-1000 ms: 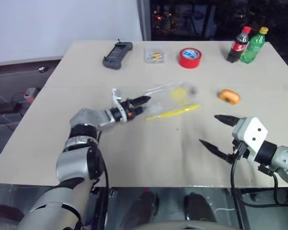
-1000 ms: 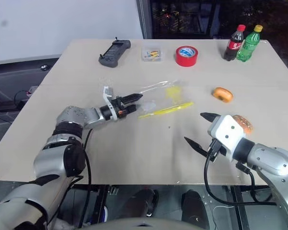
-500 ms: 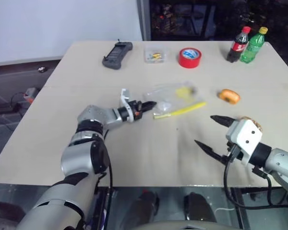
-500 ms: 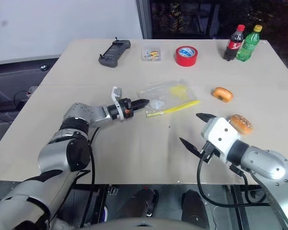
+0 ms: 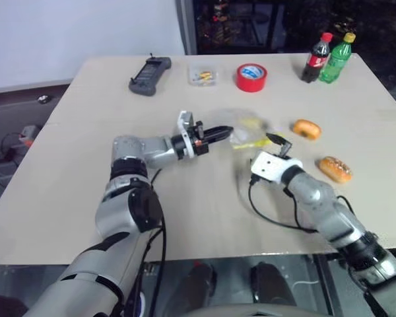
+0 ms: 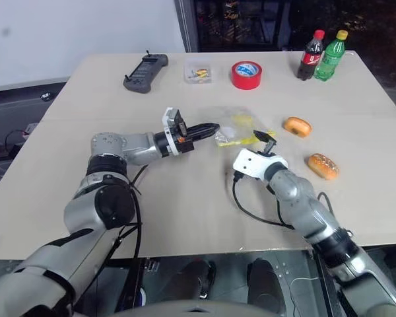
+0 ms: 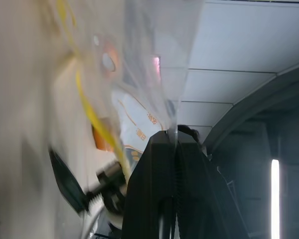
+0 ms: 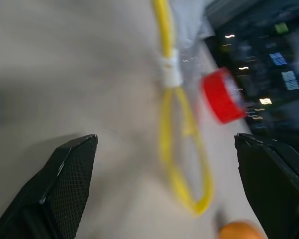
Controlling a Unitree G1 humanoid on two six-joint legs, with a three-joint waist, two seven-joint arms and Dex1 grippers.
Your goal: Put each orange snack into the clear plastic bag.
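The desk (image 5: 66, 172) carries everything, and the step in hand, as I judge it, is opening the clear plastic bag (image 6: 236, 125) so the snacks can go in. The left claw (image 6: 211, 129) is clenched on one edge of the bag, holding that side lifted off the desk, with the film hanging just past its tips. The right claw (image 6: 264, 139) stands fully released, just beside the bag's yellow seal strip (image 8: 175, 119), which gapes in a loop between its spread fingers. To do this well, the right claw probably ought to catch one lip of that strip only, then draw away from the left claw gently, so the mouth widens without tearing or slipping free.

The bag is thin, see-through and limp, with faint yellow print. The speckled brown snack (image 5: 334, 168) lies on the desk beyond the right claw's outer side; the smooth orange snack (image 5: 306, 128) sits near it, both outside the bag.
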